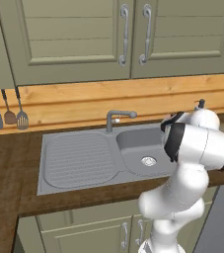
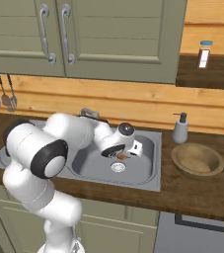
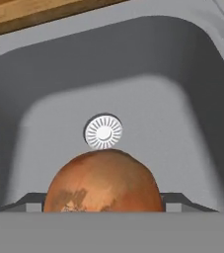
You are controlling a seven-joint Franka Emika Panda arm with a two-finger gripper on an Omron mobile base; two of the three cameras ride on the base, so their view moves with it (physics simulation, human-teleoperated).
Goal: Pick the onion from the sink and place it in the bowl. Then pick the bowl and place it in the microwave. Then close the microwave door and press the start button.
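The arm is reaching down into the sink (image 2: 148,173), and its gripper (image 2: 122,157) is hanging over the basin just above the drain (image 2: 118,167). The onion (image 3: 103,180) is sitting right between the two dark fingertips (image 3: 180,199), which are standing wide, one on each side of it; whether they are already pressing on its skin I cannot tell, nor whether it is lifted off the basin floor. It looks like a light, firm little ball with a smooth, papery skin, so I would judge it apt to roll or squirt out of a grip that lands off-centre; taking it across its widest middle seems safest. The bowl (image 2: 197,159) is waiting on the counter (image 2: 202,195) to the right of the sink, beside a soap dispenser (image 2: 180,128).
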